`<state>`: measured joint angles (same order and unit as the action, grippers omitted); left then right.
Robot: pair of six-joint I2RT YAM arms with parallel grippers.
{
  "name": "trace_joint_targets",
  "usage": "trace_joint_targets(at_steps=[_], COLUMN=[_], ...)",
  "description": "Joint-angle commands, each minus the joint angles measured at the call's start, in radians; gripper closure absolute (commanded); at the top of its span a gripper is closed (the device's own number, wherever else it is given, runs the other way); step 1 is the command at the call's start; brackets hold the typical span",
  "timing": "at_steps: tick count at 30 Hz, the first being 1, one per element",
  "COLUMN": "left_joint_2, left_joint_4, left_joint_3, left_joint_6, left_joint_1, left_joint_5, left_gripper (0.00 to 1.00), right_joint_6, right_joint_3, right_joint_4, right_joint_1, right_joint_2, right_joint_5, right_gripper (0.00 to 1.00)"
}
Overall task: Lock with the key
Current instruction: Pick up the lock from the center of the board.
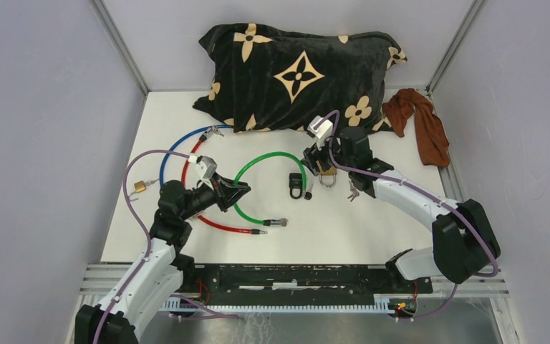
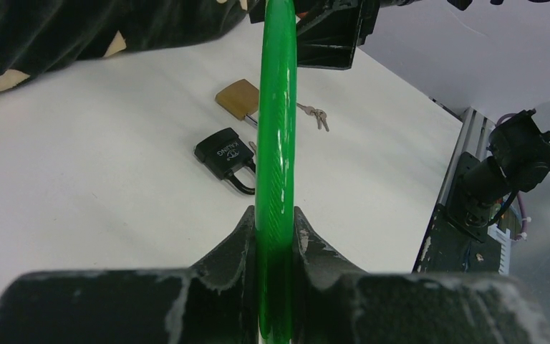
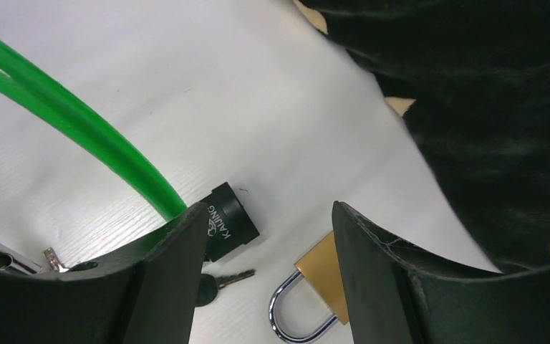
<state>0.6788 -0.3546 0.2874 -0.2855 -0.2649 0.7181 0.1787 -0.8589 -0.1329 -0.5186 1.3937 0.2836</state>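
My left gripper (image 1: 239, 192) is shut on the green cable lock (image 1: 272, 155), pinching the cable (image 2: 277, 129) between its fingers (image 2: 236, 244). My right gripper (image 1: 316, 162) is open and well above the table. Beyond its fingers (image 3: 179, 265) lie a black padlock marked KAIJING, a black-headed key (image 3: 223, 282) and a brass padlock (image 3: 315, 290). The black padlock is clear of the left finger. The black padlock (image 1: 297, 185) lies left of the brass one (image 1: 327, 178). A small key bunch (image 1: 353, 192) lies to the right. The cable's metal pin end (image 1: 278, 222) lies free.
A red cable (image 1: 215, 223) and a blue cable (image 1: 168, 154) loop on the left, with a small brass padlock (image 1: 140, 186) beside them. A black patterned pillow (image 1: 301, 72) fills the back. A brown cloth (image 1: 422, 122) lies at the back right.
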Motion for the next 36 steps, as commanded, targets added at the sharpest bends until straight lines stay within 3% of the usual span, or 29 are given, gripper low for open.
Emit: trace_joint_targets(at_steps=[1,8,12,15,18,20,23,33,35,36], left_joint_2=[-0.014,-0.025,-0.027,-0.024,-0.022,-0.025,-0.023,-0.024,-0.025,-0.026], left_joint_4=[-0.092,-0.094,-0.102,-0.11,-0.111,-0.109,-0.11,-0.11,-0.11,-0.11], left_joint_3=[0.02,0.009,0.002,-0.003,-0.002,-0.001,0.001,0.001,0.001,0.001], left_joint_6=[0.045,0.03,0.032,0.047,0.041,0.041,0.04,0.036,0.038,0.039], left_joint_1=[0.003,0.002,0.002,0.003,0.003,0.003,0.003,0.003,0.003,0.003], left_joint_5=[0.031,0.024,0.024,0.024,0.022,0.025,0.025,0.027,0.027,0.027], left_gripper=[0.98,0.98,0.98,0.98,0.98,0.98,0.98,0.98,0.98,0.98], right_joint_6=[-0.013,-0.048,-0.06,-0.058,-0.071,-0.092,-0.114,-0.151,-0.159,-0.163], right_joint_3=[0.021,0.099,0.198,0.246,0.297,0.318,0.301,0.231,0.215,0.21], right_joint_4=[-0.032,0.0,-0.02,-0.014,-0.078,-0.149,-0.21,-0.257,-0.269,-0.282], right_joint_1=[-0.004,0.026,0.05,0.049,0.048,0.046,0.036,0.005,0.001,-0.001], right_joint_2=[-0.006,-0.107,-0.218,-0.247,-0.255,-0.252,-0.204,-0.041,-0.022,-0.014], right_joint_5=[0.039,-0.219,-0.233,-0.197,-0.069,0.015,0.092,0.09,0.091,0.09], right_gripper=[0.32,0.31,0.27,0.18,0.08,0.07,0.1,0.26,0.37,0.48])
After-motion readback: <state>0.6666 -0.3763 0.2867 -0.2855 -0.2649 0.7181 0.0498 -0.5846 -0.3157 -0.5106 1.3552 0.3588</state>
